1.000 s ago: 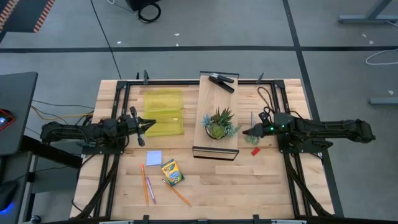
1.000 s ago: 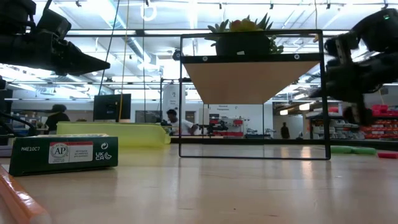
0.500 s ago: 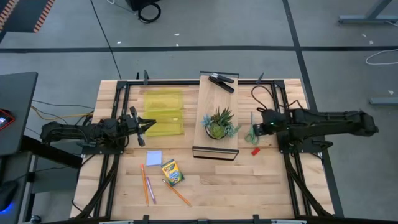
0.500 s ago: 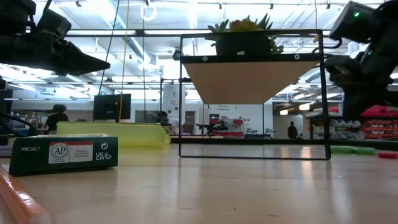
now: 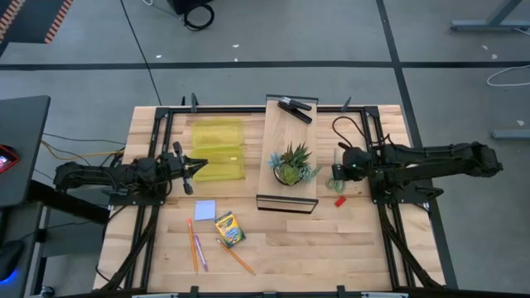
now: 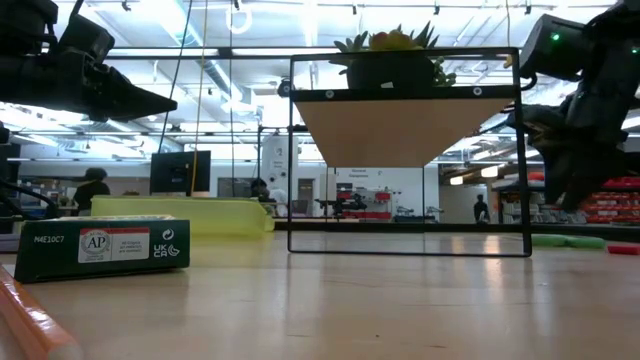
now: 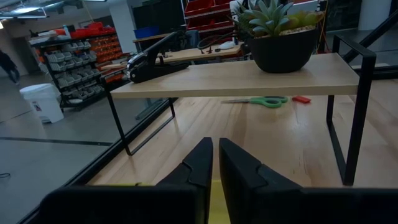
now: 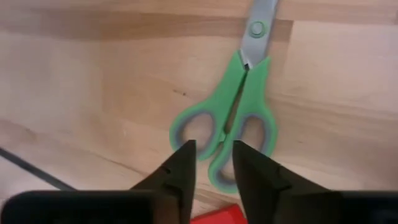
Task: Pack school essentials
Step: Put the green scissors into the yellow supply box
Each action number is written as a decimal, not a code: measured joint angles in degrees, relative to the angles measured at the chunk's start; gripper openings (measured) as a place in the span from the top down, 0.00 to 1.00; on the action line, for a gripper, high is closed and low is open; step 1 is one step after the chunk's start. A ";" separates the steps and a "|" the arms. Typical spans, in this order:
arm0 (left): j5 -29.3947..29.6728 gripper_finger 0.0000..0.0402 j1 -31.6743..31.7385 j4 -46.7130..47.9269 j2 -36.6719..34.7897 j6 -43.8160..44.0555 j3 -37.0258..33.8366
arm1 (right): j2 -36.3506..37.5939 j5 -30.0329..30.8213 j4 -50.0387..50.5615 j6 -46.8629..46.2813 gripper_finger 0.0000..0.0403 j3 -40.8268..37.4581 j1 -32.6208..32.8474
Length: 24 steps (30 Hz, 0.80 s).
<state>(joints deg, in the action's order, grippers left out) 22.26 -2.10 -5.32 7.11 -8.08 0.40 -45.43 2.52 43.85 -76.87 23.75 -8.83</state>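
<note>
- High view: the right gripper [image 5: 338, 175] hangs over the desk [image 5: 331, 240] near its right edge, just right of the wooden riser shelf [image 5: 281, 132] that carries the green spiky potted plant [image 5: 291, 165] and a black stapler [image 5: 295, 108]. The green scissors [image 5: 333, 179] lie right under that gripper, and the tiny red block [image 5: 339, 201] lies just nearer the front edge. The left gripper [image 5: 197, 165] hovers at the left side, over the yellow open case [image 5: 217, 151]. Toward the front left corner lie the pale blue square pad [image 5: 204, 210], the yellow-and-green crayon box [image 5: 229, 229] and the thin orange and pink pencils [image 5: 197, 248].
- Low view: the crayon box shows its dark green side at the left, the yellow case behind it. The shelf stands mid-desk with the plant on top. The right arm [image 6: 580, 100] comes down at the right; its fingertips cannot be made out here.
- Left wrist view: the left gripper [image 7: 215, 163] has its fingers nearly together with only a thin slit between them, holding nothing. Beyond them are the shelf, plant and stapler, with the scissors and red block under the shelf line.
- Right wrist view: the right gripper [image 8: 213, 163] stands partly open, its two fingers apart just above the scissors' handle loops, gripping nothing. A corner of the red block peeks out beside the fingers.
</note>
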 joint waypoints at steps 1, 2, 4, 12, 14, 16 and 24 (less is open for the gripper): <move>0.00 0.91 0.00 0.00 0.00 0.72 0.01 | 0.00 0.10 0.12 -0.55 0.67 0.00 -0.01; 0.00 0.91 0.01 0.00 0.00 2.77 0.02 | 0.00 0.10 0.31 -1.20 0.66 0.00 0.00; 0.02 0.92 0.00 -0.01 0.00 8.98 0.01 | 0.00 -0.10 0.33 -3.63 0.63 0.00 0.01; 0.00 0.94 -0.01 -0.02 -0.01 31.78 0.01 | -2.29 1.05 7.45 -9.08 0.62 5.68 0.01; 0.02 0.93 0.01 -0.02 -0.02 34.19 0.02 | -4.11 1.87 9.03 -9.07 0.62 7.88 0.01; 0.00 0.92 -0.01 -0.02 0.00 36.20 0.00 | -6.54 2.42 9.65 -9.08 0.62 9.86 0.42; 0.00 0.92 0.01 -0.02 0.00 42.19 0.00 | -20.53 8.27 11.84 -12.06 0.62 15.15 6.17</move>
<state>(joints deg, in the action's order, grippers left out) 22.26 -2.09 -5.34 7.11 34.11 0.40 -65.96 10.78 55.69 -88.93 38.89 -2.67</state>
